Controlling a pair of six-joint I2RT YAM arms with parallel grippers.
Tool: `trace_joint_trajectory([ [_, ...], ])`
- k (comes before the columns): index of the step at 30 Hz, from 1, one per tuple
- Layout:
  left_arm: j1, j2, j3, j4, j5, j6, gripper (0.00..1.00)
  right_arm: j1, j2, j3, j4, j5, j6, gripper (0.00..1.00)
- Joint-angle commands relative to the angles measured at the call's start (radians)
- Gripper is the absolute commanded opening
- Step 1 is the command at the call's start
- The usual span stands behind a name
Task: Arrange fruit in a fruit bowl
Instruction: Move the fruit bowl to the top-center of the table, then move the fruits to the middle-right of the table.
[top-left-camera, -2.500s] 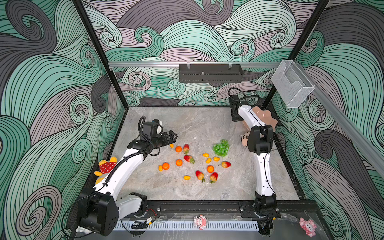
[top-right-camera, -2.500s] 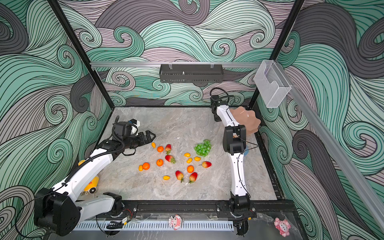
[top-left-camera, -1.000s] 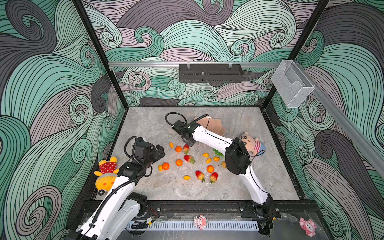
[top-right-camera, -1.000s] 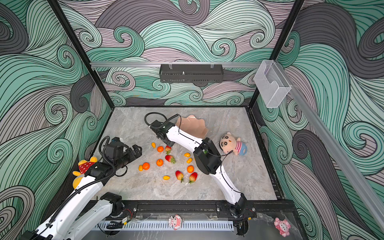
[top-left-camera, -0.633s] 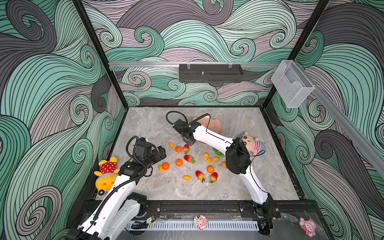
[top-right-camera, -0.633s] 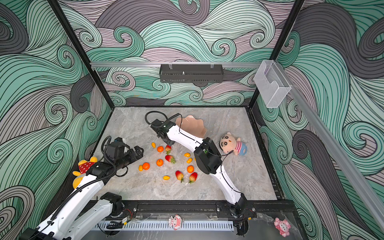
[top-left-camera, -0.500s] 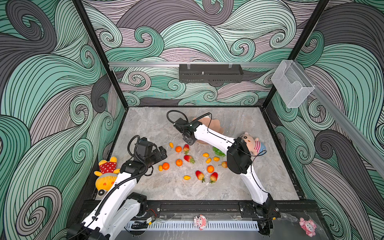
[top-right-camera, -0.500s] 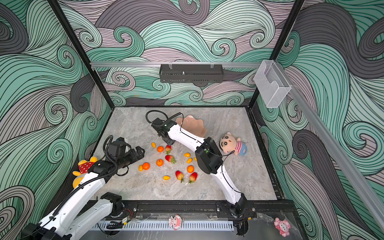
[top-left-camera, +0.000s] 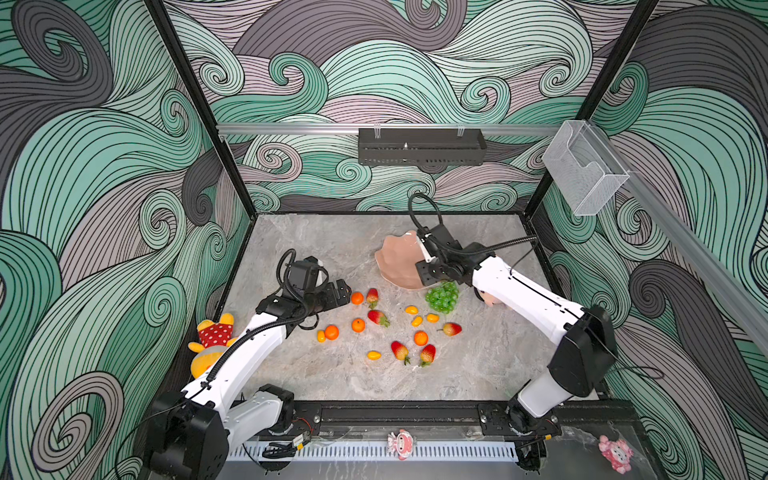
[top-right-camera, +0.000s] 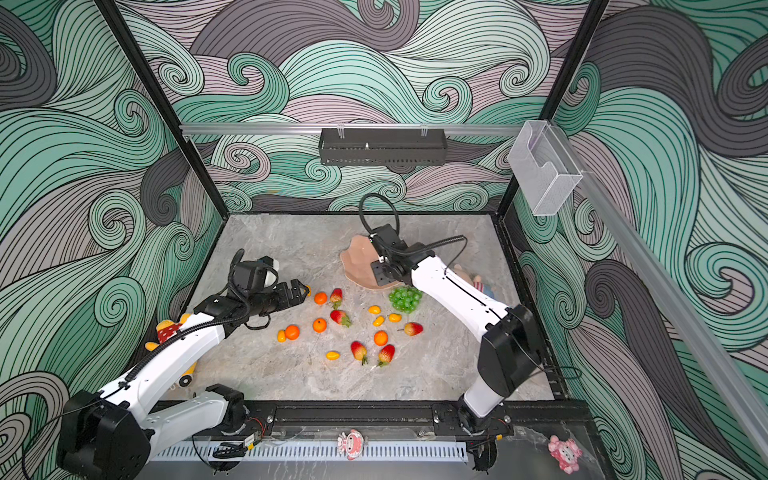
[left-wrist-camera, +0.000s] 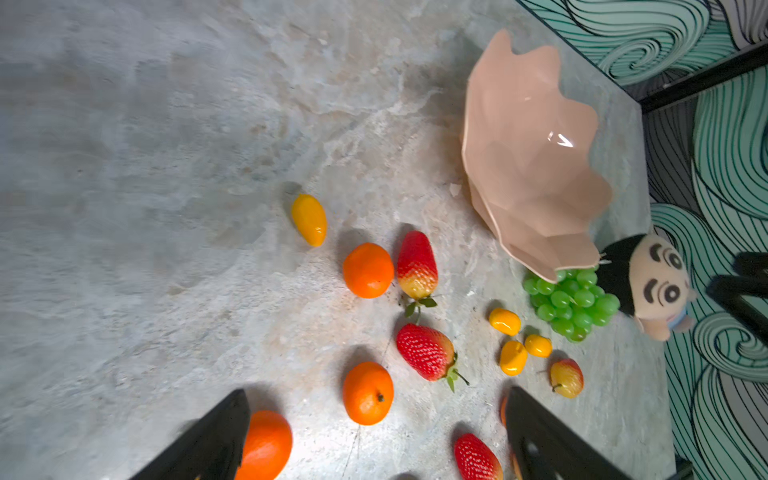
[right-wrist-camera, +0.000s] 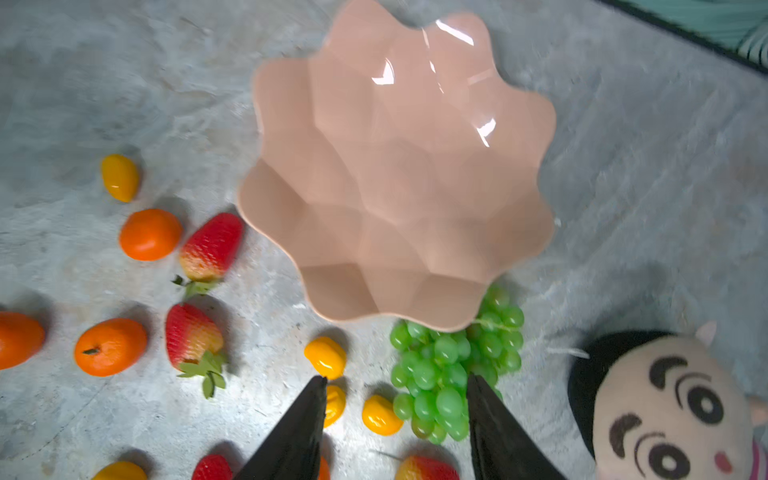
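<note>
The peach-pink fruit bowl (top-left-camera: 397, 262) (top-right-camera: 359, 262) (right-wrist-camera: 399, 166) (left-wrist-camera: 528, 158) sits back right of centre with nothing in it. Its near rim lies over the green grape bunch (top-left-camera: 442, 297) (right-wrist-camera: 449, 361). My right gripper (top-left-camera: 424, 266) (top-right-camera: 380, 266) (right-wrist-camera: 395, 380) hovers open over the bowl's edge and the grapes, holding nothing. Tangerines (top-left-camera: 358, 325), strawberries (top-left-camera: 377, 317) and yellow ovals (top-left-camera: 411, 309) lie scattered on the marble. My left gripper (top-left-camera: 343, 291) (top-right-camera: 300, 291) (left-wrist-camera: 378, 395) is wide open beside a tangerine (top-left-camera: 357, 298), above another tangerine (left-wrist-camera: 368, 392).
A black-haired plush doll (right-wrist-camera: 665, 407) (left-wrist-camera: 652, 282) lies right of the grapes, mostly under my right arm in both top views. A yellow and red plush (top-left-camera: 212, 340) lies by the left wall. A clear box (top-left-camera: 586, 166) hangs on the right rail.
My right gripper has opened, let go of the bowl and swung back to the right. The bowl now rests beside the grapes. My left gripper has reached forward toward the fruit.
</note>
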Motion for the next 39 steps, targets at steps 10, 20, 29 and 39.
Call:
trace_joint_trajectory([
  [10,-0.299,0.203,0.110,0.126,-0.055,0.002,0.99,-0.051,-0.085,-0.277,0.106,-0.096,0.142,0.85],
  [20,-0.405,0.313,0.199,0.126,-0.090,-0.019,0.99,-0.055,0.083,-0.201,0.076,0.032,0.139,0.91],
  [29,-0.414,0.379,0.225,0.100,-0.098,-0.018,0.98,-0.122,0.045,-0.271,0.067,0.075,0.137,0.89],
  [39,-0.422,0.464,0.287,0.070,-0.050,-0.009,0.98,-0.295,0.007,-0.304,0.076,0.052,0.135,0.87],
])
